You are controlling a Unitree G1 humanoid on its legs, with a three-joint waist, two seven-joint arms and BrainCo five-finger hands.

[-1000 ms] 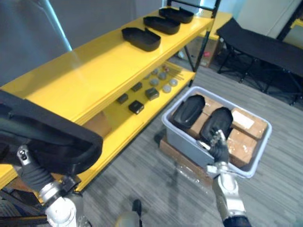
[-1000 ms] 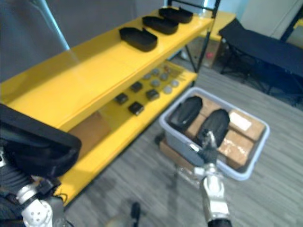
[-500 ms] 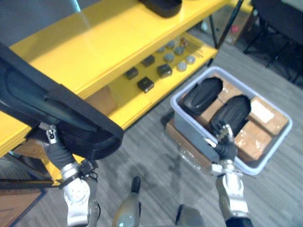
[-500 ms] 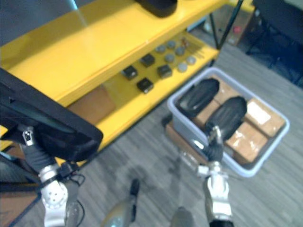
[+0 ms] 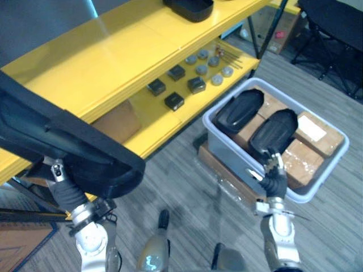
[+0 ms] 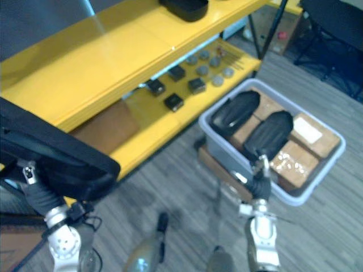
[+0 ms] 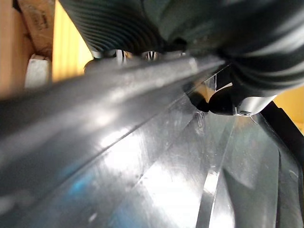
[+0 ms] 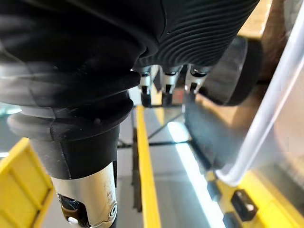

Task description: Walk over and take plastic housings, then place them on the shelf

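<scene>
**Hazards.** I am carrying one plastic housing (image 5: 68,147) in the left hand (image 5: 61,180), at 8 o'clock in the head view. The thumb (image 7: 223,97) is pressing its inner face and the fingers are curling over one rim. I judge that a long shell pinched at one edge could be pivoting or slipping out. It is hanging close before the shelf's top deck (image 5: 113,51), so its far end could be striking the front edge.

The right hand (image 5: 275,180), at 5 o'clock, is hovering at the near wall of the grey bin (image 5: 229,152). Its fingers (image 8: 166,92) are hanging straight and loose, gripping nothing. I cannot tell whether they are touching the nearer binned housing (image 5: 273,131). A low reach could be catching the rim and dragging the bin off the flat carton (image 5: 211,164) beneath it.

**Materials.**
- **Housings:** black moulded plastic, elongated with rounded ends, hollow and glossy.
  - The nearer binned housing and the second binned housing (image 5: 239,109) are lying dome-up at 3 o'clock on brown cardboard boxes (image 5: 298,161).
  - A shelved housing (image 5: 190,7) is sitting open-side up at 12 o'clock.
- **Bin:** pale grey plastic, rectangular, with a rolled rim.
- **Shelf:** smooth yellow decks showing a sheen.
- **Lower deck (image 5: 153,133):** carrying small dark blocks (image 5: 174,101) and grey round parts (image 5: 217,79).
</scene>
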